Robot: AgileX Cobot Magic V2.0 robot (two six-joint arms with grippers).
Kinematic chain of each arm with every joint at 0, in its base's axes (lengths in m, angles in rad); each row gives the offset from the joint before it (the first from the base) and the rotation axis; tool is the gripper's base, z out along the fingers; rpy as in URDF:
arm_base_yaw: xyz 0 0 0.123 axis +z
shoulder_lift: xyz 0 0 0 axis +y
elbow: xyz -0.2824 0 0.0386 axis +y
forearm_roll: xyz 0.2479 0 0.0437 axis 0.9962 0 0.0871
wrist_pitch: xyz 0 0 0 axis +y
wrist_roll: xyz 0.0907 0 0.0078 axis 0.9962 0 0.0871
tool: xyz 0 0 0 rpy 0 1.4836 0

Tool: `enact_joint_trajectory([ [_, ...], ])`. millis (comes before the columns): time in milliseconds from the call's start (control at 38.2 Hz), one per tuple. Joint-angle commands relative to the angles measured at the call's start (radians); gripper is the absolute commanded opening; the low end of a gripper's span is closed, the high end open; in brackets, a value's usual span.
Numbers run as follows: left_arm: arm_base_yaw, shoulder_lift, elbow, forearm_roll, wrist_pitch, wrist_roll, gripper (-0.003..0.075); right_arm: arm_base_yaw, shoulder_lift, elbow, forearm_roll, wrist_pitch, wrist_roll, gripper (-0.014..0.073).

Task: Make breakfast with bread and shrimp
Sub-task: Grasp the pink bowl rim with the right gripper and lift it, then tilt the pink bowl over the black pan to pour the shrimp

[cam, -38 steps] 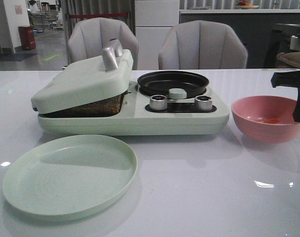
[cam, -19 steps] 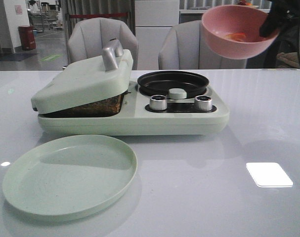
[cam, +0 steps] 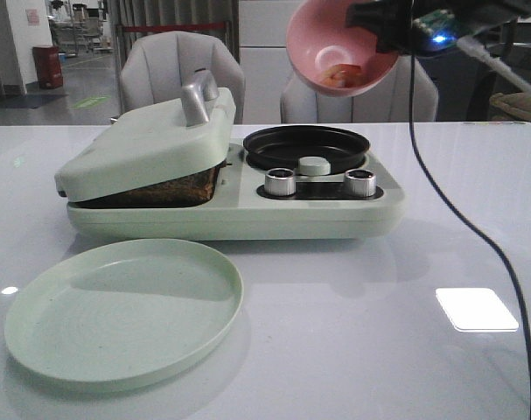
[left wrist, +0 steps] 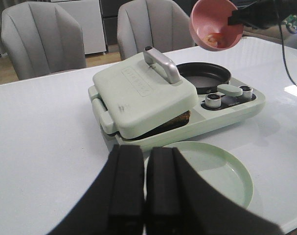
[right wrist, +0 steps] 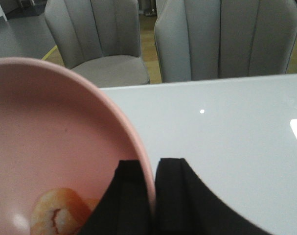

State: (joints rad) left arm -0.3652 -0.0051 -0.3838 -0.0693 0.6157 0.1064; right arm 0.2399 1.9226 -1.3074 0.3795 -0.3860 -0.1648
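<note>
My right gripper (right wrist: 153,196) is shut on the rim of a pink bowl (cam: 335,44), held high and tipped toward the black round pan (cam: 306,146) of the pale green breakfast maker (cam: 230,206). The orange-pink shrimp (cam: 342,75) lies in the bowl's low side, also visible as the shrimp (right wrist: 55,215) next to my fingers and in the bowl (left wrist: 216,23). Brown bread (cam: 160,188) shows in the gap under the maker's half-lowered lid (cam: 147,144). My left gripper (left wrist: 145,191) is shut and empty, hanging above the table near the green plate (left wrist: 212,169).
An empty pale green plate (cam: 125,311) sits on the white table in front of the maker. Two silver knobs (cam: 281,181) stand at the maker's front. Grey chairs (cam: 357,79) line the far table edge. My right arm's cable (cam: 475,227) hangs down at the right.
My right gripper has lifted the pink bowl off the table at the right, carried it up and leftward over the pan, and tilted it. The left arm has not moved.
</note>
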Motion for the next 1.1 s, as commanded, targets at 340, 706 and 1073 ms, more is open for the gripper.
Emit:
enact_joint_trajectory([
  [340,-0.009,0.004,-0.025,-0.011,-0.077,-0.013,0.0113,0.017,0.187,-0.035,-0.298,-0.871,-0.003,0.0139],
  [706,-0.009,0.004,-0.025,-0.011,-0.077,-0.013,0.0113,0.017,0.206,-0.037,-0.412,-0.909,-0.226,0.0139],
  [1073,-0.009,0.004,-0.025,-0.011,-0.077,-0.013,0.0113,0.017,0.205,-0.047,-0.512,-0.909,-0.794,0.0139],
])
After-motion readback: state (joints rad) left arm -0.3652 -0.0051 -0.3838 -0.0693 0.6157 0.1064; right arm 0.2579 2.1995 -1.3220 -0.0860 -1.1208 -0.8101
